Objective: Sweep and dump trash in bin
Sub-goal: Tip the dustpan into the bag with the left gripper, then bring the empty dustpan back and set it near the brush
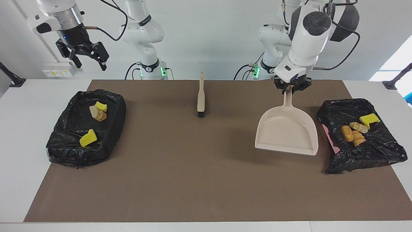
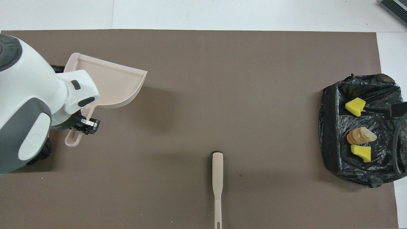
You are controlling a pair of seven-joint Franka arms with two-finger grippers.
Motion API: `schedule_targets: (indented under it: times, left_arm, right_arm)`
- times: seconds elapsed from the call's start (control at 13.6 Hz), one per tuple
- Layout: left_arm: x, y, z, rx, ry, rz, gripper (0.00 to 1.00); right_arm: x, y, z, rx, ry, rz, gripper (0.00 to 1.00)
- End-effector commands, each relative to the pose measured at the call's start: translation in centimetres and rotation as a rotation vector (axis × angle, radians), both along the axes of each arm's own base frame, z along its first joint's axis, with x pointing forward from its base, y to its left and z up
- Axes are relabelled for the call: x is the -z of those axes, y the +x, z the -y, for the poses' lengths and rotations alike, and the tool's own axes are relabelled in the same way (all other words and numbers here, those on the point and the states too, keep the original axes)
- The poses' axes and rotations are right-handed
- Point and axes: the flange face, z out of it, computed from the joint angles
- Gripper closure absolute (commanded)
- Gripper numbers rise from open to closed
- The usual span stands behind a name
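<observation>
Dustpan (image 1: 286, 132) handle runs toward the robots and its wide mouth faces away from them, so the long axis lies across the brown mat (image 1: 193, 180) from the robots' edge outward; it hangs high over the mat, just beside the black-bagged bin (image 1: 379, 151) at the left arm's end of the tabletop. Left gripper (image 1: 292, 87) is clamped on the handle near its upper end, fingers pointing down, with the white wrist rising above it and tilted toward the bin. Trash in that bin (image 1: 353, 132) is a yellow sponge chunk with beige and brownish lumps beside it. Only the facing view shows these pieces, since in the overhead view the left arm covers nearly all of that bin; the overhead view does show the handle's slotted tip sticking out below the left gripper (image 2: 83, 124) and the pan (image 2: 111, 86) angled a little toward the middle of the mat. Right gripper (image 1: 86, 58) hangs high above the second bin (image 1: 106, 141) at the right arm's end, fingers spread wide and holding nothing. That bin holds two yellow chunks (image 2: 355, 106) and a tan layered lump (image 2: 361, 136). Brush (image 1: 201, 96) lies on the mat midway between the arms, handle toward the robots, dark bristles outward
</observation>
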Motion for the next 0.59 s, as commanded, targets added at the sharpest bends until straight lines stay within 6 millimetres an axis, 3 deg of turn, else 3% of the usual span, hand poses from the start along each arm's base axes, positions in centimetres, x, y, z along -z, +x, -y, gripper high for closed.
schedule_targets:
  times: [0.0,0.15,0.37,0.44,0.52]
  left_arm:
    - [-0.4,-2.0,5.7,-0.08,-0.04,0.058,1.0]
    - [0.1,-3.2,9.8,-0.076,-0.071,0.092,1.0]
    - [2.2,-3.2,14.0,-0.124,-0.128,0.109,1.0]
    - [3.1,-3.0,15.3,-0.127,-0.139,0.119,1.0]
    - [5.2,-2.8,17.9,-0.137,-0.151,0.12,1.0]
  right_arm:
    - [-0.2,-0.4,0.1,-0.012,0.003,0.0,0.0]
    - [-0.2,-0.4,0.1,-0.012,0.003,0.0,0.0]
    - [-0.2,-0.4,0.1,-0.012,0.003,0.0,0.0]
    - [-0.1,-0.4,0.1,-0.012,0.003,-0.001,0.0]
    - [-0.2,-0.4,0.1,-0.012,0.003,0.0,0.0]
